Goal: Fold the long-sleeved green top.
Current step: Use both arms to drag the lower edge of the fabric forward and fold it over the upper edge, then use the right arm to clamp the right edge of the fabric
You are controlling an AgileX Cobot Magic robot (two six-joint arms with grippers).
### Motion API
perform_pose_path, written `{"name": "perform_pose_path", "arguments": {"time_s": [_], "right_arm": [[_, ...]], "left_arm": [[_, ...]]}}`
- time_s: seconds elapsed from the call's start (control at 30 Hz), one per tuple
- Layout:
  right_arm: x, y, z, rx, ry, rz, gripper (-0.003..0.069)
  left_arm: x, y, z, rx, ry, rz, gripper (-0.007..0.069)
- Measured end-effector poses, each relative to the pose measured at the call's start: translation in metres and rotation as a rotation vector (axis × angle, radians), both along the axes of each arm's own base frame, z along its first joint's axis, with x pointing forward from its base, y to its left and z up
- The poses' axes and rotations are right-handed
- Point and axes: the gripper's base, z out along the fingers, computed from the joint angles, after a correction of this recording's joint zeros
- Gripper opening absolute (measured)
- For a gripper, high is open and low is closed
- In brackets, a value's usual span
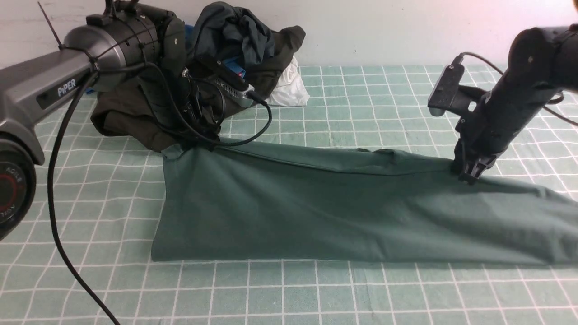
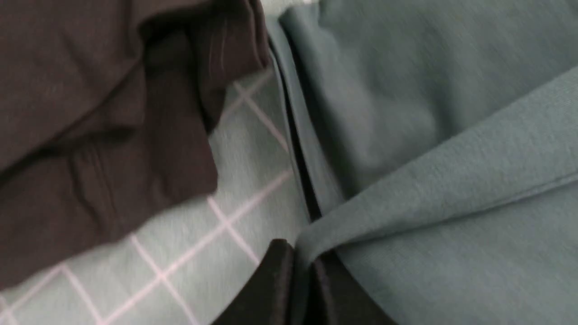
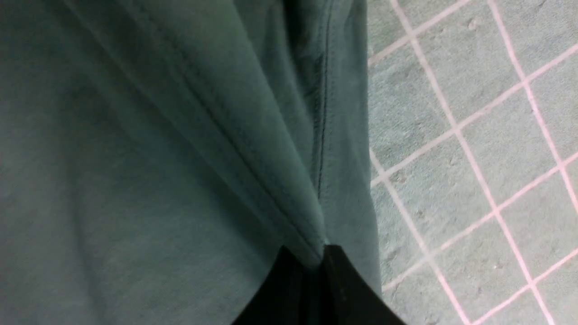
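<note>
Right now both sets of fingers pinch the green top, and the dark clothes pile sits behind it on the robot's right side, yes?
No. The left fingers and right fingers do pinch the green top, but the dark clothes pile sits behind it on the robot's left side; the front view shows it.

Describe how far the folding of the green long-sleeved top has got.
Done: the muted teal-green soft knit top lies as a long band on the checked green tablecloth, apparently doubled lengthwise. In hand: the left end effector and right end effector are each shut on its far edge. Left: folding the band across into a compact shape.
</note>
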Motion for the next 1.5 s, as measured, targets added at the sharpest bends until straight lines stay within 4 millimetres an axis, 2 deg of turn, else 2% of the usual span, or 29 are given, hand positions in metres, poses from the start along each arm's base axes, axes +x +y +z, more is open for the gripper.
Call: {"name": "perform_pose_path", "arguments": {"time_s": [0.2, 0.37, 0.6, 0.67, 0.73, 0.8, 0.87, 0.93, 1.07, 1.1, 1.13, 1.23, 1.37, 1.5], "right_arm": [[0.013, 0.001, -0.022, 0.012, -0.03, -0.054, 0.0031], [0.022, -0.001, -0.028, 0.022, -0.095, -0.134, 0.0117], [0.032, -0.007, -0.013, 0.079, -0.211, -0.404, 0.0291], [0.029, -0.007, 0.001, 0.095, -0.191, -0.488, 0.0311], [0.022, -0.002, 0.01, 0.111, -0.152, -0.508, 0.0311], [0.014, 0.011, 0.016, 0.159, -0.081, -0.5, 0.0302], [0.008, 0.029, 0.012, 0.229, 0.004, -0.465, 0.0276], [0.004, 0.051, 0.001, 0.29, 0.079, -0.406, 0.0238], [0.008, 0.082, -0.03, 0.332, 0.113, -0.335, 0.0153], [0.009, 0.082, -0.032, 0.332, 0.112, -0.336, 0.0149], [0.013, 0.086, -0.048, 0.332, 0.102, -0.339, 0.0107], [0.023, 0.086, -0.053, 0.361, 0.029, -0.394, 0.0052], [0.042, 0.074, -0.054, 0.453, -0.116, -0.545, 0.0009], [0.056, 0.056, -0.051, 0.534, -0.225, -0.661, 0.0]], "left_arm": [[0.012, -0.001, -0.018, 0.006, -0.047, -0.014, 0.005], [0.017, 0.0, -0.022, 0.01, -0.083, -0.02, 0.016], [0.017, 0.003, -0.019, -0.002, -0.098, 0.076, 0.0388], [0.013, 0.007, -0.013, 0.004, -0.08, 0.14, 0.0431], [0.009, 0.009, -0.006, 0.002, -0.067, 0.181, 0.0433], [0.003, 0.01, 0.006, -0.007, -0.058, 0.209, 0.0412], [-0.002, 0.009, 0.017, -0.019, -0.054, 0.22, 0.0371], [-0.007, 0.006, 0.026, -0.028, -0.047, 0.22, 0.0309], [-0.015, -0.004, 0.029, -0.019, -0.01, 0.186, 0.0162], [-0.015, -0.004, 0.029, -0.017, -0.006, 0.184, 0.0155], [-0.018, -0.009, 0.028, -0.006, 0.019, 0.17, 0.0092], [-0.024, -0.018, 0.027, 0.012, 0.054, 0.138, 0.0016], [-0.029, -0.03, 0.026, 0.003, 0.075, 0.098, -0.0003], [-0.031, -0.039, 0.024, -0.037, 0.095, 0.084, -0.0003]]}}
